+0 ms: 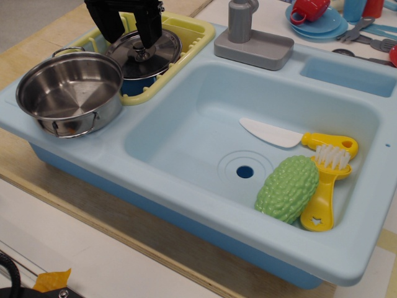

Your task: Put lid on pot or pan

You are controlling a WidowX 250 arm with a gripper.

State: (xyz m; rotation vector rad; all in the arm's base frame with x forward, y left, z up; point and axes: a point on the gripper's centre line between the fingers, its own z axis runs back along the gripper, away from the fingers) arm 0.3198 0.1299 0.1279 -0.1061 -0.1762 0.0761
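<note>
The round, shiny stainless-steel lid [144, 54], slightly domed with a small metal knob at its centre, lies tilted in the pale yellow plastic dish rack [180, 38] at the back left of the sink unit, resting on something blue beneath it. Directly over it hangs the black two-fingered gripper [131, 34], its fingers spread wide and holding nothing. One finger comes down at the left edge of the lid, the other reaches close to the knob; whether either finger touches the metal cannot be told.

Just beside the rack, to the front left, the shallow round stainless-steel pot [70, 92] with thin wire loop handles stands upright and uncovered on the left ledge of the light blue plastic sink [186, 180]. Its rim lies near the lid's lower edge, apart from the gripper.

Behind the basin stands a grey toy faucet [251, 37] on its flat base. In the basin, well apart from the lid, lie a white-bladed toy knife with a yellow handle [291, 136], a green bumpy plastic vegetable [286, 188] and a yellow scrubbing brush with white bristles [327, 186], the brush touching the vegetable. A dark drain hole [245, 172] sits in the basin floor. At the far right back are blue plates with a red cup [313, 15].
</note>
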